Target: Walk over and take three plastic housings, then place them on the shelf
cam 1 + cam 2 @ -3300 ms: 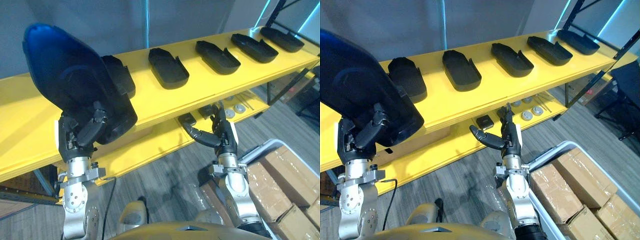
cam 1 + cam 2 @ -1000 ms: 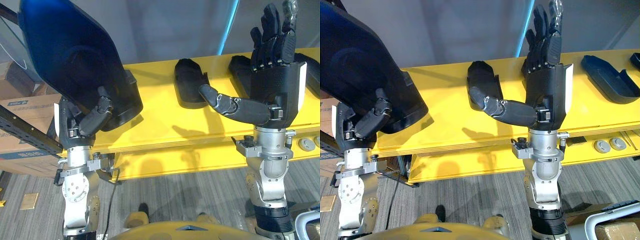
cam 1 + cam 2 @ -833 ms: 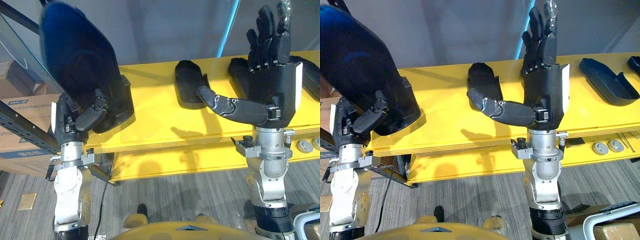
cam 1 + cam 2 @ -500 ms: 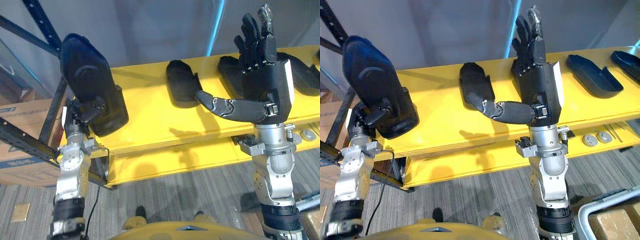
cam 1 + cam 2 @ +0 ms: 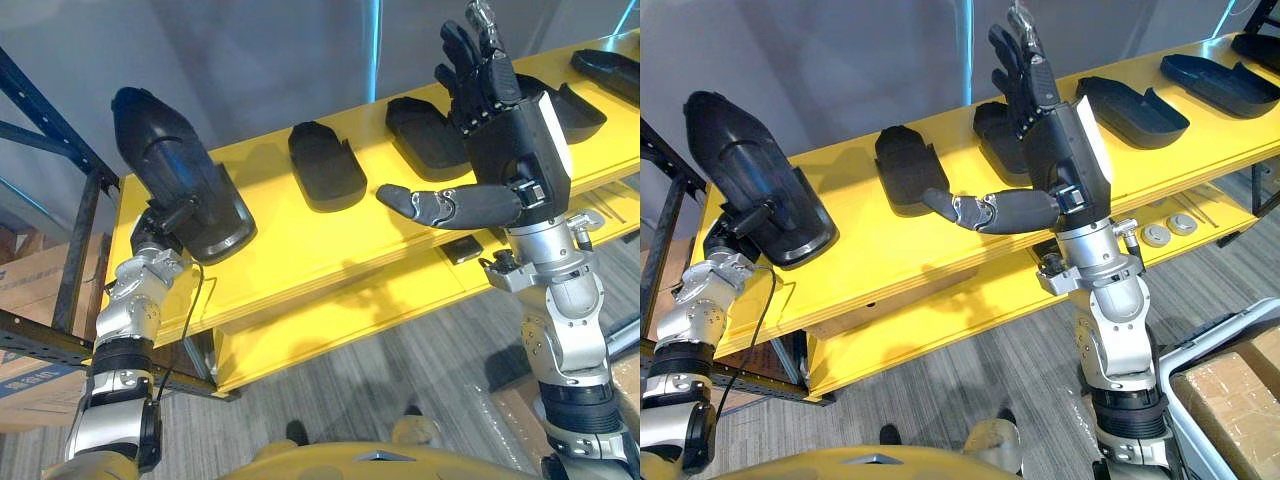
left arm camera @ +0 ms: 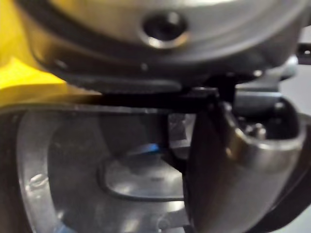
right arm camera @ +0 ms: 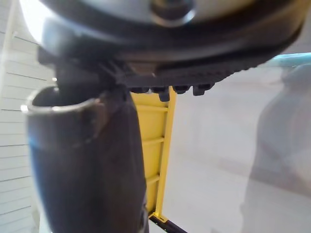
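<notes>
Housing (image 5: 172, 165) gripped tilted by left robot hand (image 5: 160, 228); right robot hand (image 5: 512, 128) raised, splayed.

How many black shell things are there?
6. The left hand grips one housing at the yellow shelf's left end; five others lie along it: first, second partly behind the right hand, third, fourth, fifth.

At the left of the frame the left robot hand (image 5: 163, 224) grips a black plastic housing (image 5: 175, 170), thumb curled over it. The housing stands tilted, narrow end up, its lower end at the yellow shelf (image 5: 290, 245). More black housings lie flat along the shelf toward the upper right: a centre housing (image 5: 325, 165), then a second housing (image 5: 428, 130). On the right the right robot hand (image 5: 515, 135) is raised – fingers straight, thumb pointing toward centre.
</notes>
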`<state>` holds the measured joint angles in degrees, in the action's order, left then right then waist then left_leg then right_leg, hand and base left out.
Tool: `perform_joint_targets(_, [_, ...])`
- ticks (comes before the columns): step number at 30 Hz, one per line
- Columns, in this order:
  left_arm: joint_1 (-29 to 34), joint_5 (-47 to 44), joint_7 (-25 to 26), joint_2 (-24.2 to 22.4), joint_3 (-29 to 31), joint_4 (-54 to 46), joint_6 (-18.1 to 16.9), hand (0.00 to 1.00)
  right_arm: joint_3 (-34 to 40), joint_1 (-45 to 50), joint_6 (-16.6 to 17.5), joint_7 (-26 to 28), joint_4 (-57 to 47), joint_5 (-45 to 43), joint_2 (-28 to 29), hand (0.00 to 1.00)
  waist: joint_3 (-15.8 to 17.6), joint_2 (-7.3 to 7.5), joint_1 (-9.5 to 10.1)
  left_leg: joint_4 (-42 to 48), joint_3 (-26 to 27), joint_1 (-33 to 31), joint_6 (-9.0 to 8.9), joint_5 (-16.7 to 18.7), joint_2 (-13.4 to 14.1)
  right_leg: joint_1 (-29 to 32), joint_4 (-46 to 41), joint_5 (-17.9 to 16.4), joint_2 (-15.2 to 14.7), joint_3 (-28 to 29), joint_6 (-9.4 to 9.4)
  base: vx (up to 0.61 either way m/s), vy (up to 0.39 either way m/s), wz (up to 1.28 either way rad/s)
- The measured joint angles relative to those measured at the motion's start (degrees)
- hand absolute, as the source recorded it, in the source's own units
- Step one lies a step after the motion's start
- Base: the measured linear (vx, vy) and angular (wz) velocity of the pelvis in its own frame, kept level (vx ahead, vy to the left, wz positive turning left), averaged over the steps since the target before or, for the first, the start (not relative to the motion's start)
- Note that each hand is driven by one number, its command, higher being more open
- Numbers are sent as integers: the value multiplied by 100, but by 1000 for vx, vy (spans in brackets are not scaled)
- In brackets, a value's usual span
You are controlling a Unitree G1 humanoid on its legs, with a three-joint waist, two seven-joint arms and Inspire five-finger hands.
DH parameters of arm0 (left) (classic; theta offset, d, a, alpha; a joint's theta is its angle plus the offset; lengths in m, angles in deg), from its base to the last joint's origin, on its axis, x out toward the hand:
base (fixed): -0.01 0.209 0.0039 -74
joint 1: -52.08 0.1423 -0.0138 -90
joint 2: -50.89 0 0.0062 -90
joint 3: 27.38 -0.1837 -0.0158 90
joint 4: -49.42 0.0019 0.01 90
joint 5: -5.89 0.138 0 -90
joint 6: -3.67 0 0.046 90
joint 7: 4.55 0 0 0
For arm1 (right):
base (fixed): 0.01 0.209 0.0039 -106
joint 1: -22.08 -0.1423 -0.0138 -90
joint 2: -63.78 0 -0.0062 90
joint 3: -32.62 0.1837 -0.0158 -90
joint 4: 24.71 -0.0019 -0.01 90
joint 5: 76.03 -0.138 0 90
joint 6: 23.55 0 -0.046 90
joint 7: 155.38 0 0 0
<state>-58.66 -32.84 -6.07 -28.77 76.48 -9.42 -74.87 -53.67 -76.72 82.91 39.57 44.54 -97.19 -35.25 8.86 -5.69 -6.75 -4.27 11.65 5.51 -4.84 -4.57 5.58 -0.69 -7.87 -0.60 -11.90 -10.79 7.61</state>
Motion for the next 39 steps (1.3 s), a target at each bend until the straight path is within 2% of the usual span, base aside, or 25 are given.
perform_joint_targets(4, [-2, 115, -158, 86, -112, 311, 355, 0, -5, 3, -48, 20, -2, -7, 1, 100, 7, -3, -10, 3, 0, 0, 5, -4, 0, -1, -6, 0, -1, 1, 0, 0, 0, 0])
perform_joint_targets(6, [-59, 189, -195, 138, -124, 317, 420, 0, -30, 6, -95, 11, -4, -8, 1, 100, 8, -2, -9, 9, -2, 3, 7, -5, 0, -10, -8, 0, -2, -2, 1, 0, 0, 0])
perform_joint_targets(10, [-223, 1271, -223, 284, -116, 325, 661, 0, -273, 12, -209, -32, -30, -57, 2, 100, 19, -23, -73, 17, -3, -2, 7, -6, 2, -11, -15, -9, -2, -3, -6, 0, 0, 0])
perform_joint_targets(13, [-386, 1538, -225, 513, -84, 533, 874, 0, -351, 19, -279, -48, -72, -59, 2, 100, 62, -55, -121, 25, -3, -2, 7, -5, 4, -12, -26, -31, -3, -2, -26, 0, 0, 0])
perform_joint_targets(17, [-525, 1914, -238, 630, 95, 684, 940, 0, -396, 35, -364, -84, -298, -73, 2, 100, 253, -114, -134, 99, -4, -13, 7, 7, 14, 7, -122, -73, -11, 4, -30, 0, 0, 0])
perform_joint_targets(21, [-713, 2126, -212, 645, 182, 771, 1028, 0, -500, 25, -382, -80, -334, -186, 3, 100, 307, -139, -131, 129, 4, -113, 9, -1, 19, 179, -305, -152, -28, 37, -15, -17, -7, 1])
perform_joint_targets(28, [-933, 2133, -146, 750, 266, 891, 1146, 0, -610, 1, -484, -74, -527, -222, 4, 100, 480, -161, -159, 236, 38, -225, 8, 13, 2, 425, -642, -298, -82, 126, -16, -23, -8, -2])
perform_joint_targets(29, [-951, 2133, -146, 750, 279, 894, 1146, 100, -619, 1, -485, -74, -549, -222, 5, 100, 490, -166, -158, 254, 39, -260, 8, 13, -3, 477, -698, -313, -92, 136, -11, -25, -11, 3])
perform_joint_targets(32, [-1016, 2135, -110, 750, 271, 939, 1132, 100, -670, -4, -498, -79, -572, -222, 8, 100, 513, -164, -152, 306, 34, -305, 13, 16, -4, 535, -787, -341, -107, 142, -22, 0, 0, 0])
perform_joint_targets(39, [-1025, 2564, 402, 749, 153, 933, 1081, 100, -828, -80, -547, -82, -909, -228, 19, 100, 635, -147, -270, 323, 110, -345, 35, 38, -8, 672, -935, -407, -127, 211, -27, -16, -8, -3])
